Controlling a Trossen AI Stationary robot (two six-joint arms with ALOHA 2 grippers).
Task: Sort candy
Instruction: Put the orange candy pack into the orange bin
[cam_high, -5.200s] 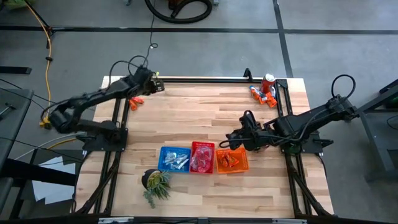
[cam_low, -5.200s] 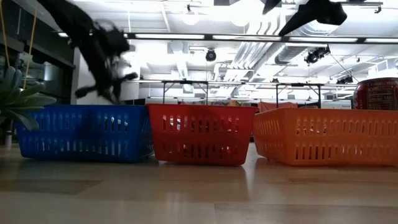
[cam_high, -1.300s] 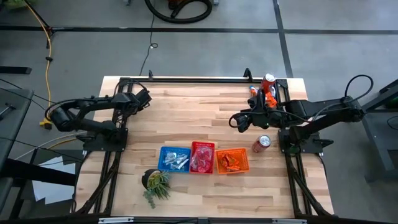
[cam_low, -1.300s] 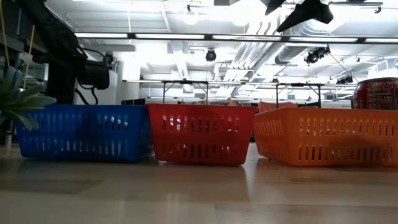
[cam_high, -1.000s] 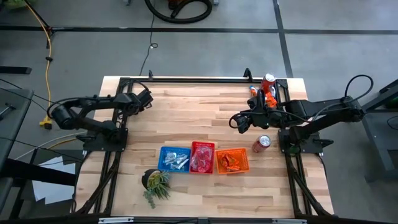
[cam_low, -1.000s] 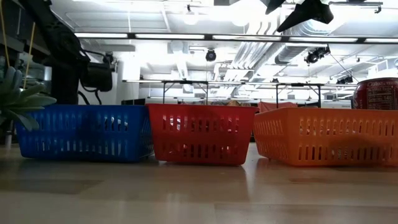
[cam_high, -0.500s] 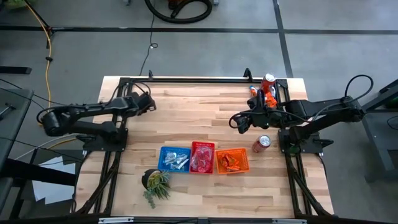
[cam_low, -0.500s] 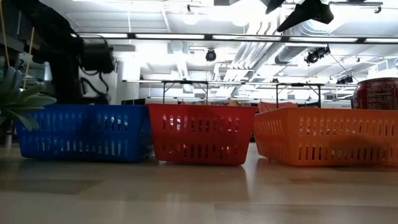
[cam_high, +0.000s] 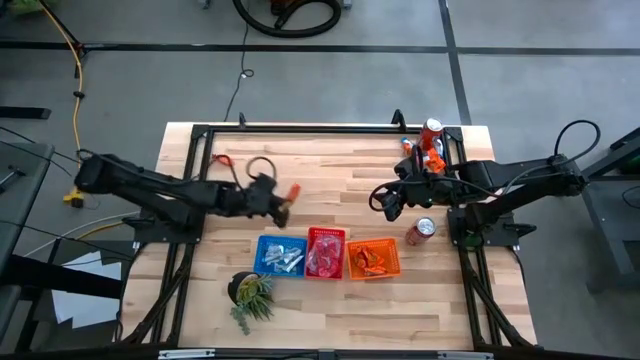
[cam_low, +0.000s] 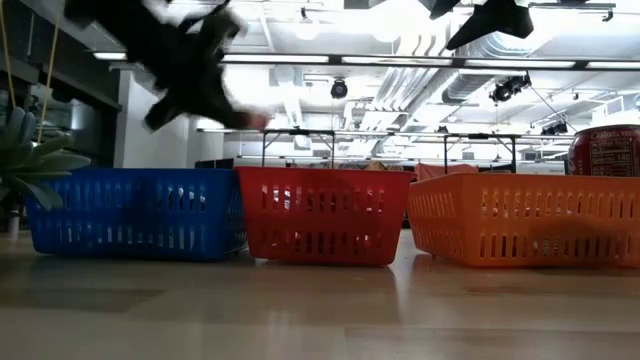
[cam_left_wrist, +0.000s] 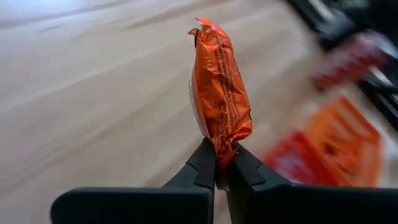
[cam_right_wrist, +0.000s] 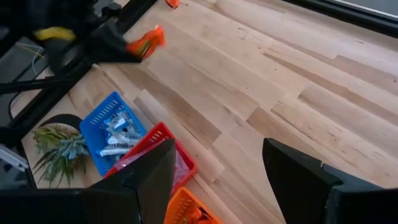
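My left gripper (cam_high: 284, 203) hangs over the table's middle left, above the far side of the blue basket (cam_high: 281, 254), shut on an orange candy packet (cam_left_wrist: 221, 87). The packet also shows in the high view (cam_high: 294, 190) and in the right wrist view (cam_right_wrist: 147, 42). My right gripper (cam_high: 388, 202) is open and empty above bare wood, on the far side of the orange basket (cam_high: 373, 258). The red basket (cam_high: 324, 252) stands between the two. One orange candy (cam_high: 222, 160) lies at the far left. More candy (cam_high: 424, 155) is heaped at the far right. My left gripper pinches the orange packet's end nearest the wrist (cam_left_wrist: 221, 152) between its two fingertips. The packet sticks out beyond the fingers along their line and is lifted clear of the table.
A red soda can (cam_high: 421, 231) stands upright right of the orange basket. Another can (cam_high: 431, 130) stands at the far right corner. A small potted plant (cam_high: 250, 291) stands near the table's front, left of the baskets. Black frame rails run along the table's far, left and right edges.
My left gripper has swung from the far left corner toward the table's middle and near side, carrying the orange packet clear of the table. One orange candy stays where the gripper was.
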